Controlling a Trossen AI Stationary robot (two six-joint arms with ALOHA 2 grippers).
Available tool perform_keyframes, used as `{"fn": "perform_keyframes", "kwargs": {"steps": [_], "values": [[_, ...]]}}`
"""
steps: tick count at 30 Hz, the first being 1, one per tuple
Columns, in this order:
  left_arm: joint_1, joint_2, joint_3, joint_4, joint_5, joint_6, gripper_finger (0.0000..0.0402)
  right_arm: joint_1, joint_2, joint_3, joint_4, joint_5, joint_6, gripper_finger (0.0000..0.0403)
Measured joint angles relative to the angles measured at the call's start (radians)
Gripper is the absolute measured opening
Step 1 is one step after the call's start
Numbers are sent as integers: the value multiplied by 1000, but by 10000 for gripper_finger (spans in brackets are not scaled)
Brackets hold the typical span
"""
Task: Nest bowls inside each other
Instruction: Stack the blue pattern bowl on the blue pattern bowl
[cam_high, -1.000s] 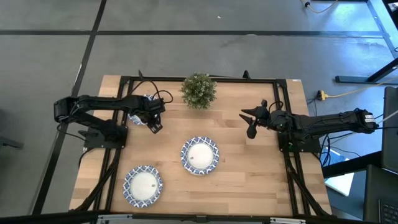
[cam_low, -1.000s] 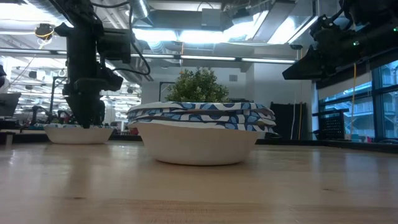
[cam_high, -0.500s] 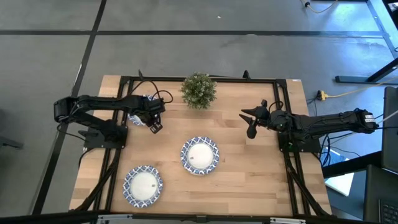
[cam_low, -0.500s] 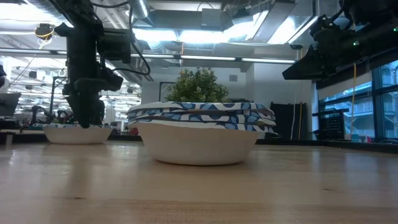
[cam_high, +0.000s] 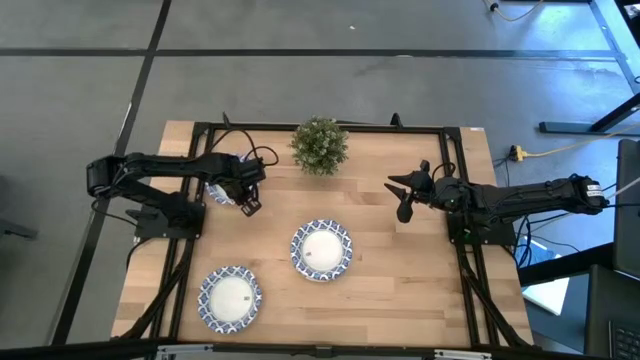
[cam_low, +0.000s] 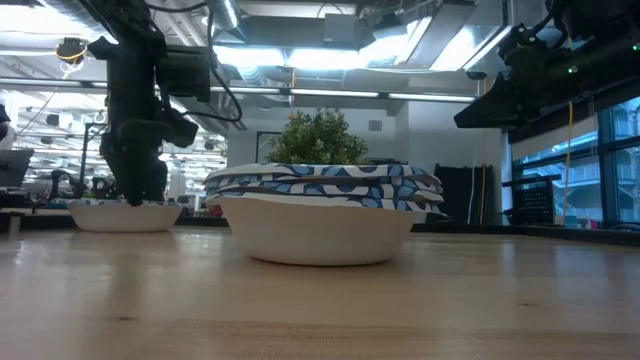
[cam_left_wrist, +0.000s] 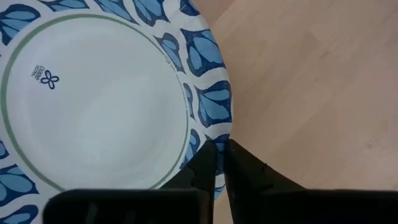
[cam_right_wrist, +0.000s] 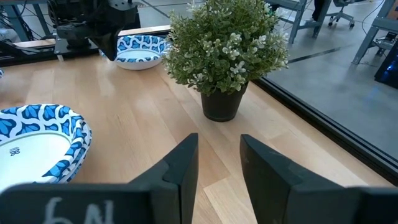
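A blue-rimmed bowl (cam_left_wrist: 93, 106) sits near the table's far left; my left gripper (cam_left_wrist: 221, 155) points down at its rim and is shut on it. In the high view this bowl (cam_high: 219, 190) is mostly hidden by the arm. A nested stack of bowls (cam_high: 321, 249) rests on its base at the table's middle, showing several rims (cam_low: 325, 183) in the low view. Another bowl (cam_high: 230, 298) lies toward the near left. My right gripper (cam_right_wrist: 217, 162) is open, raised above the table on the right (cam_high: 397, 198), touching nothing. My left gripper pinches the far-left bowl by its patterned rim (cam_left_wrist: 214, 134), on the side toward the table's middle, one finger (cam_left_wrist: 205, 165) inside the bowl and one outside. The fingers come from above, pointing down (cam_low: 135, 185). The bowl's base rests on the table (cam_low: 125, 222).
A small green potted plant (cam_high: 320, 145) stands at the far middle of the table, between the two arms and just ahead of my right gripper (cam_right_wrist: 224, 56). Bare wood lies between the stack and the right edge (cam_high: 420, 280). A black frame borders the table.
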Motion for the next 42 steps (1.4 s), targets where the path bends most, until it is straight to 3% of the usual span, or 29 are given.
{"fn": "perform_keyframes", "kwargs": {"steps": [12, 25, 31, 37, 42], "values": [[0, -10, 16, -9, 34, 52, 19, 0, 0, 0, 0, 0, -1, 119], [0, -15, 250, -137, 41, 128, 19, 0, 0, 0, 0, 0, -4, 119], [-15, -15, 342, -236, 99, 131, 11, 0, 0, 0, 0, 1, -5, 119], [-77, -15, 407, -236, 244, 130, 4, 0, 0, 0, -1, 50, -5, 120], [-158, -15, 438, -224, 254, 129, 10, 0, 0, 0, 0, 89, -5, 119]]}}
